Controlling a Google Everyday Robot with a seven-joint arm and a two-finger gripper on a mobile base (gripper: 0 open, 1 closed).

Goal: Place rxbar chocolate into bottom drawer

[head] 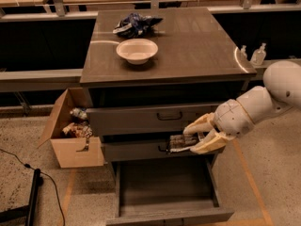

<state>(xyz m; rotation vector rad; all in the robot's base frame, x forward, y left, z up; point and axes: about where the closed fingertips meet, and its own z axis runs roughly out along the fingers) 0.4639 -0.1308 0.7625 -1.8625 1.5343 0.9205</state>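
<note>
My gripper [195, 138] is in front of the middle drawer, at its right half, above the open bottom drawer [167, 185]. It is shut on the rxbar chocolate [182, 141], a small flat dark bar that sticks out to the left between the pale fingers [200, 125]. The bottom drawer is pulled out toward me; its grey floor shows and nothing lies in it. The white arm reaches in from the right.
A white bowl [137, 50] and a wrinkly blue-and-white bag [135, 24] sit on the cabinet top [197, 46]. The two upper drawers [141, 119] are closed. A cardboard box [73, 140] with items stands on the floor at the left. A black cable runs at the bottom left.
</note>
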